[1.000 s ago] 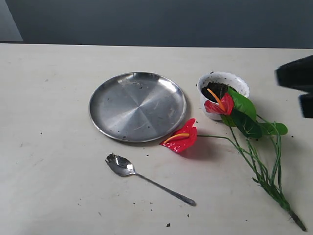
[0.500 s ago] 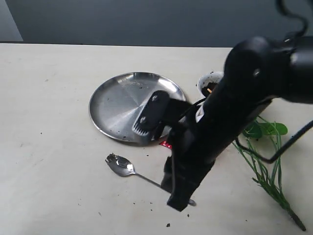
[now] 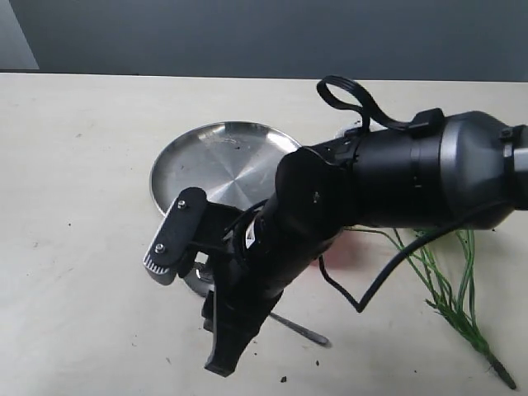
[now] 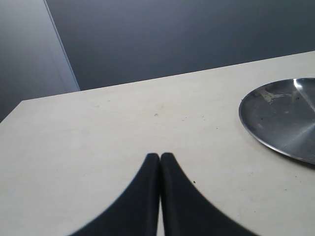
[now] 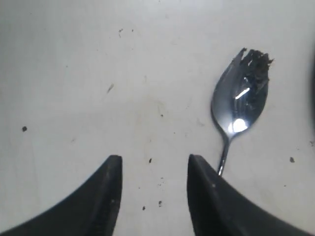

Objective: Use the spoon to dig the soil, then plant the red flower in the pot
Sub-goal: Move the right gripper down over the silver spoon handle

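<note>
The steel spoon [image 5: 241, 101] lies flat on the table, with dark soil [image 5: 257, 60] crumbs stuck to the tip of its bowl. My right gripper [image 5: 152, 162] hangs open just over the table beside the spoon; the thin handle runs under one finger [image 5: 211, 196]. In the exterior view the right arm covers part of the spoon, and part of the bowl and the handle end [image 3: 307, 332] show. The right gripper [image 3: 202, 293] points at the table's front. The pot and the red blooms are mostly hidden behind the arm; the flower's green stems [image 3: 454, 289] show. My left gripper [image 4: 160, 157] is shut and empty over bare table.
A large round steel plate [image 3: 216, 161] lies behind the spoon, and the left wrist view shows its rim [image 4: 246, 123]. Loose dark specks [image 5: 150, 160] dot the table around the right gripper. The flower stems trail toward the front right corner.
The right arm swung in from the right edge and across the middle, dropping over the spoon. It now hides most of the pot and of both red blooms. Nothing on the table has moved.
</note>
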Tool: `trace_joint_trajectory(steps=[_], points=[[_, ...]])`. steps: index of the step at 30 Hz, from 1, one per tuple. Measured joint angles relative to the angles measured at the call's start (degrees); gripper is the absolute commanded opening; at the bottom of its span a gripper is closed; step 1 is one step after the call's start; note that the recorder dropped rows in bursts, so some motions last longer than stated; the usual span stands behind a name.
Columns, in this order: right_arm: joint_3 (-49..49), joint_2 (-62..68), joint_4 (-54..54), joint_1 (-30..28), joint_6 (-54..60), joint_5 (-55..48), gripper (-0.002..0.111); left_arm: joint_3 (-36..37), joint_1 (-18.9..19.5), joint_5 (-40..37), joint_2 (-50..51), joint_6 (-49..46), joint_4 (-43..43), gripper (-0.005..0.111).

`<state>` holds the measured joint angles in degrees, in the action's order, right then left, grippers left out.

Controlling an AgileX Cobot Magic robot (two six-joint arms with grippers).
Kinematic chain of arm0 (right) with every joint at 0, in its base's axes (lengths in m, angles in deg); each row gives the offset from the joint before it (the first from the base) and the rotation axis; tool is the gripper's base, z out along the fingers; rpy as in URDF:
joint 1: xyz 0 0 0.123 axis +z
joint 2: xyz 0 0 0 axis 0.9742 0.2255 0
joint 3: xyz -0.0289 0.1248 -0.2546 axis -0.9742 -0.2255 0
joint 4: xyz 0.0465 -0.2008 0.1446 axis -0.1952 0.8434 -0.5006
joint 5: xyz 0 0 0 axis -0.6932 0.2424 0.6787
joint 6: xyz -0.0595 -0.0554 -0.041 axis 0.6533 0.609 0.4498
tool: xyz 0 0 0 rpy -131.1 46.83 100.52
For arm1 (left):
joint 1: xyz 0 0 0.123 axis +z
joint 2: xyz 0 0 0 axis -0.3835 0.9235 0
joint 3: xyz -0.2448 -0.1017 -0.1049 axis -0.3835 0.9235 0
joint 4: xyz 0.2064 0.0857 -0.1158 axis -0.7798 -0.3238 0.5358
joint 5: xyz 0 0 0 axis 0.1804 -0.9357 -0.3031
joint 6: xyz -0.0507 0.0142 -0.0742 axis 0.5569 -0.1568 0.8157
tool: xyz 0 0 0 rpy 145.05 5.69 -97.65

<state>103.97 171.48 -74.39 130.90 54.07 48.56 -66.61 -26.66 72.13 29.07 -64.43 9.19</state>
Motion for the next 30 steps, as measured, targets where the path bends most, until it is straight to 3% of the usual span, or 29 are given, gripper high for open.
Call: trace_joint_trajectory(steps=[30], points=[[0.26, 9.19, 14.70, 0.00, -7.25, 6.92, 0.041, 0.00, 0.00, 0.00, 0.00, 0.00, 0.00, 0.002]])
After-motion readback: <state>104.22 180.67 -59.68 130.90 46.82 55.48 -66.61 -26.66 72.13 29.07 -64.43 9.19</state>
